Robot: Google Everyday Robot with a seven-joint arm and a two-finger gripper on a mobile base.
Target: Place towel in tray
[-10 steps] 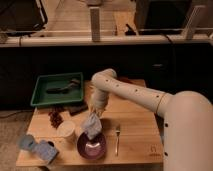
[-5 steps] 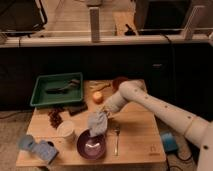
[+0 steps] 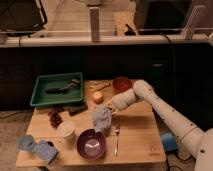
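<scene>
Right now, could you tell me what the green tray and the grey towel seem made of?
Green rectangular tray: probably plastic, uniform colour, moulded rim. Grey towel: soft cloth, drooping in folds from the gripper above the wooden table.

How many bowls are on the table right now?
2. A purple bowl sits near the front edge, just in front of the towel hanging from the hand; a red bowl sits at the back, behind the arm. None looks hidden.
</scene>
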